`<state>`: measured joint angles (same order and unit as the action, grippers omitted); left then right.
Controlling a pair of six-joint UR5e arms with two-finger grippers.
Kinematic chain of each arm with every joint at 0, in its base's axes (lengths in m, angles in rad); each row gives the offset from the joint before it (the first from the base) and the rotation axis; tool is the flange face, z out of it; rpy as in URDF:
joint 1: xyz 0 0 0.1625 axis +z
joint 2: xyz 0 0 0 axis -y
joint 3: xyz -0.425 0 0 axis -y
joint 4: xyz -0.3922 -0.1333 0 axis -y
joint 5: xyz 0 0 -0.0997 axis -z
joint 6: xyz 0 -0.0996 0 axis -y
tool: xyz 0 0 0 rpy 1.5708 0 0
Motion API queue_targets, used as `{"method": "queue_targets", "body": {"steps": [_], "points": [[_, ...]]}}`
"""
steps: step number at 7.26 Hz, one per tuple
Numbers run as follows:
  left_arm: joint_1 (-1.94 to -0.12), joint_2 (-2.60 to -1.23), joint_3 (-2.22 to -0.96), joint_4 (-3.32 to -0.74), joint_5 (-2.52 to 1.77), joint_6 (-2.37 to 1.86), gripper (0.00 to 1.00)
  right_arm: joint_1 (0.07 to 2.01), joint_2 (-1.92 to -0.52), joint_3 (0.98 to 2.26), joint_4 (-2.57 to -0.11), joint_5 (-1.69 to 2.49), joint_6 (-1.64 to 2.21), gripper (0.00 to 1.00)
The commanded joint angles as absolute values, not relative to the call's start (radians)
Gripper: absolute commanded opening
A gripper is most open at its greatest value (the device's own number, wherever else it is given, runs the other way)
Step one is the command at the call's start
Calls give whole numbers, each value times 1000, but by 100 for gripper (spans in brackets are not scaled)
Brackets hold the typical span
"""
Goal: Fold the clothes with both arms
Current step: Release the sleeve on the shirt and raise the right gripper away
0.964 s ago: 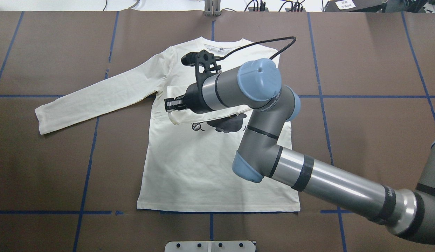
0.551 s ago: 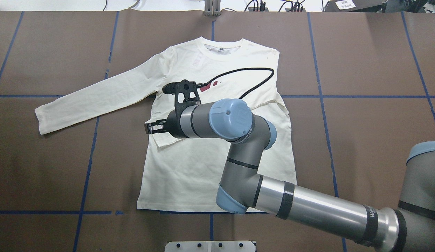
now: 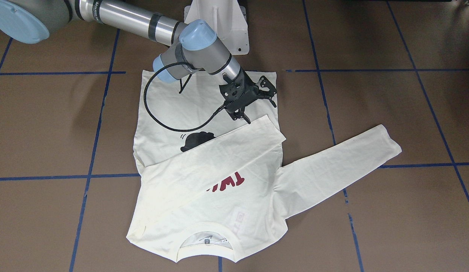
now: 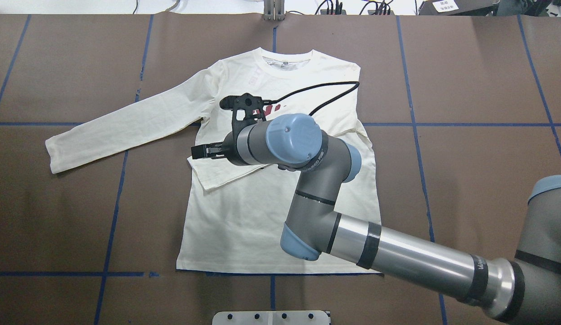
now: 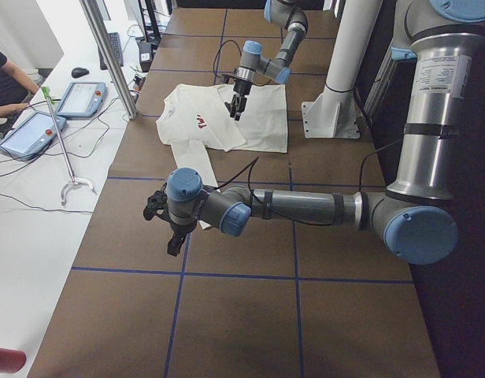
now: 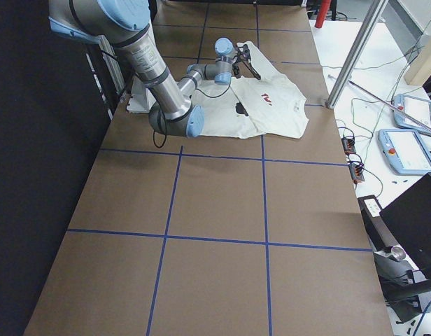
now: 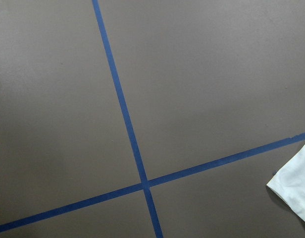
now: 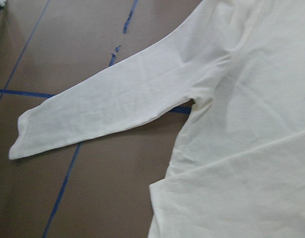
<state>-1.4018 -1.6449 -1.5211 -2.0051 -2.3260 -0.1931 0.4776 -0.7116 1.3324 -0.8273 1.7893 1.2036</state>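
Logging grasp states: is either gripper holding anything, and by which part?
The right gripper stands open over the shirt's folded-over sleeve, holding nothing. The left gripper is open too, holding nothing.

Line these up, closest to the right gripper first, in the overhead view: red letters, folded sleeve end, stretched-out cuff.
1. folded sleeve end, just beside the right gripper.
2. red letters, up the chest.
3. stretched-out cuff, far left.
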Motion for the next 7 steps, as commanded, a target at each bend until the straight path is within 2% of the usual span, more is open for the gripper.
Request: {"method": "queue_targets", "body": {"steps": [1, 2, 4, 7], "points": [[-1286, -1634, -1525, -2205, -2303, -578, 100, 646, -725, 1426, -1173, 2010, 1195, 100], [-1243, -1629, -1526, -2271, -2301, -707, 100, 719, -727, 1455, -1347, 2069, 1174, 100], [-1143, -1589, -1528, -2418, -2179, -922, 100, 838, -840, 1514, -1519, 2135, 920, 100], [-933, -1580, -1552, -2425, -1914, -1149, 100, 1018, -1029, 1555, -1588, 2259, 643, 100]]}}
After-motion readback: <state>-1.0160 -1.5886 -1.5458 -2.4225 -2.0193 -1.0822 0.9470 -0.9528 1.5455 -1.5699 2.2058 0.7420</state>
